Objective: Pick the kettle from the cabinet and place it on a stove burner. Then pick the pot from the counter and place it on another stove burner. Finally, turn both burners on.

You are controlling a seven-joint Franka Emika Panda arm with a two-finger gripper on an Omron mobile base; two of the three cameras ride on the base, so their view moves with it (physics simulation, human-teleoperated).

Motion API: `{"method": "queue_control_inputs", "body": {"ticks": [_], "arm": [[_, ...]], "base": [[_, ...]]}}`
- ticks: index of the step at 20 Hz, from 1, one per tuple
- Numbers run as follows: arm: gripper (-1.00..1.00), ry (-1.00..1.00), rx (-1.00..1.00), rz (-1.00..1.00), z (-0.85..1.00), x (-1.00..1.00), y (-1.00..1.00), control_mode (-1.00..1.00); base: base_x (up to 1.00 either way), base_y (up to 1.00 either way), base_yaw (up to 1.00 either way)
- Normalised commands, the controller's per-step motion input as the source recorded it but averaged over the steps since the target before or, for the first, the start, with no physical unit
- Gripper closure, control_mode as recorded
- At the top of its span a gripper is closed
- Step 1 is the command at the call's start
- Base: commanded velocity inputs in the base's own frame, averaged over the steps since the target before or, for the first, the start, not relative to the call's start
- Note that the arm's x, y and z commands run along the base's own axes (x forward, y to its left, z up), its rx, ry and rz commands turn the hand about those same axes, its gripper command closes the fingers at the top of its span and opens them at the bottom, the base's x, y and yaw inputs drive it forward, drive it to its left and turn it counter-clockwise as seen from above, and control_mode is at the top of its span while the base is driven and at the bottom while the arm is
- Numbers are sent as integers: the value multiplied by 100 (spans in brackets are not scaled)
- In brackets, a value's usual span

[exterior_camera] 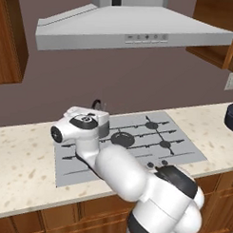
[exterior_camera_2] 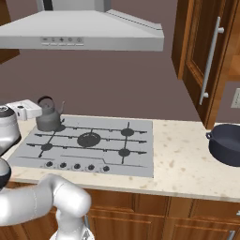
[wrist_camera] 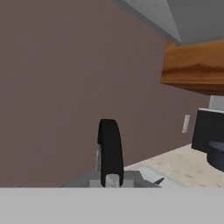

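Kettle (exterior_camera_2: pixel 48 119) is in the air over rear-left burner (exterior_camera_2: pixel 53 127); our hand (exterior_camera_2: pixel 29 109) holds it; pot (exterior_camera_2: pixel 227 143) lies far right on worktop (exterior_camera_2: pixel 183 164).

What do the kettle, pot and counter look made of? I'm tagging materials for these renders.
Kettle: probably metal, matte grey body, black handle. Pot: dark blue-grey, dull, perhaps enamelled or coated metal; can't tell. Counter: looks like stone, beige with brown speckles.
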Motion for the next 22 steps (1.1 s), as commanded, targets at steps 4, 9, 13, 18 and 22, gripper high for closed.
{"method": "queue_control_inputs", "body": {"ticks": [4,9,13,18,22], "arm": [[100,-3,0,-5,-13,23,14,-100],[100,-5,0,-3,-14,21,13,-100],[100,-2,1,-1,-15,18,6,-100],[100,0,1,-1,-4,19,7,-100],[100,0,2,-1,-1,21,4,-100]], "base": [[0,0,0],[0,0,0],[0,0,0],[0,0,0],[0,0,0]]}}
